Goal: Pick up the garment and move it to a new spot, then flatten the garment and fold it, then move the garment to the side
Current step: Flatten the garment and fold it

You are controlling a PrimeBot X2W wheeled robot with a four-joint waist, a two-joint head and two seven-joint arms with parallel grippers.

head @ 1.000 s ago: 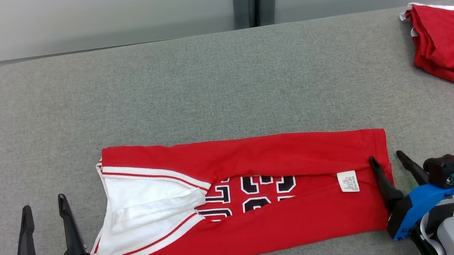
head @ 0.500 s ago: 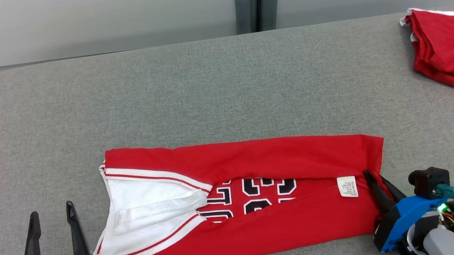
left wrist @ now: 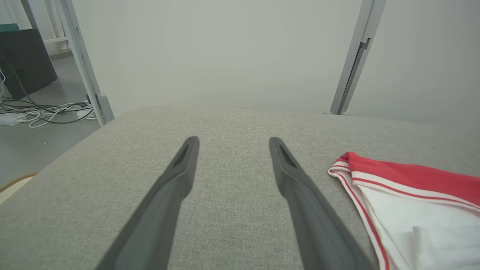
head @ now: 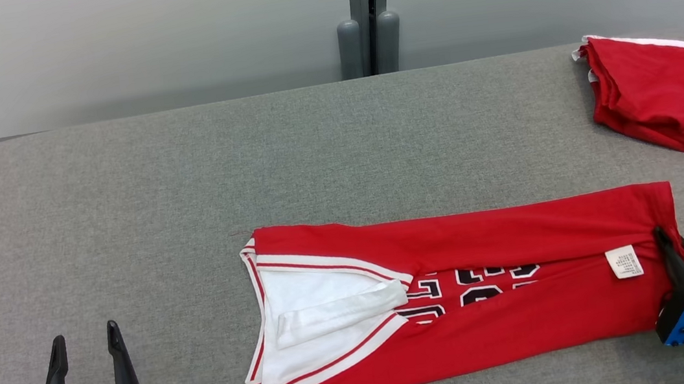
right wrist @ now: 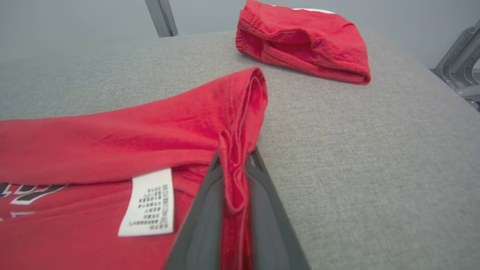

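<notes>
right gripper point(right wrist: 234, 161): my jaws pinched shut on the shirt point(head: 497, 336) hem | shirt: folded strip lying left of my fingertips | left gripper point(head: 84, 338): wide open, empty | risk: thin pinch slips, fold opens if dragged

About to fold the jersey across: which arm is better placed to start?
Right. The right tool is shut on the jersey hem beside the white label; the left tool stands open over the table, apart from the collar end.
</notes>
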